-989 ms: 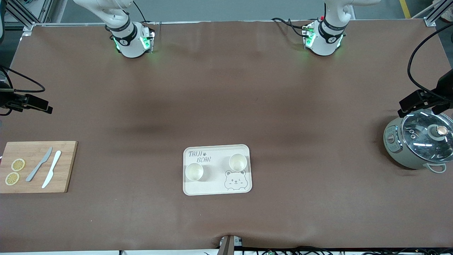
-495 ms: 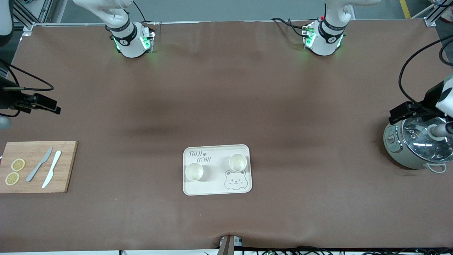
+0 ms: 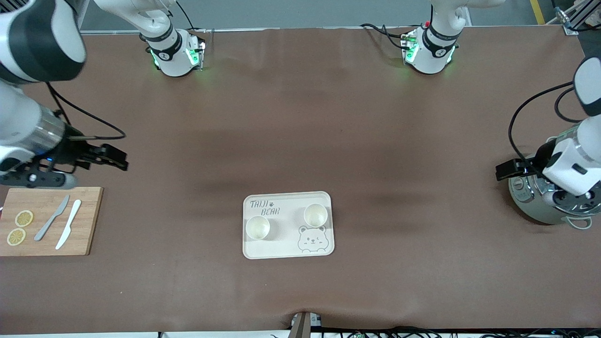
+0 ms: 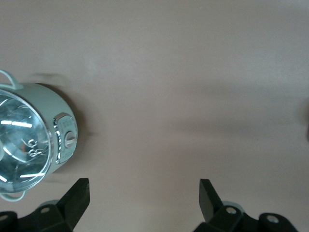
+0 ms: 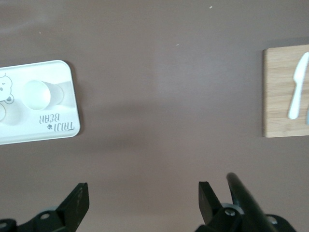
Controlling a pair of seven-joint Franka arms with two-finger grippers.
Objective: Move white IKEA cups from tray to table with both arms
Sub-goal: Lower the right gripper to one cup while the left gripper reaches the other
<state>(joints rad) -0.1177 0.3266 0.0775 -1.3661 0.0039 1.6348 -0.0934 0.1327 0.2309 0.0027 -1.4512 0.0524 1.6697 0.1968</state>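
Front view: both small cream-white tapered cups (image 3: 258, 227) (image 3: 315, 215) stand on the cream bear-printed tray (image 3: 287, 251), mid brown surface (image 3: 300, 141); nothing moved yet. Left wrist view: left gripper (image 4: 144, 195) spread, empty, beside a pot (image 4: 29, 154). Right wrist view: right gripper (image 5: 143, 198) spread, empty, between tray and board (image 5: 285, 92).

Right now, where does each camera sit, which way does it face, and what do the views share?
Front view: high across the brown table, facing both arm bases; open right pincer and left pincer show.
Left wrist view: looks down on the grey-green glass-lidded pot; own fingertips show.
Right wrist view: looks down on the cream bear-print tray and bamboo cutting board.
Shared: the tray's small white cups, in the front and right wrist views.
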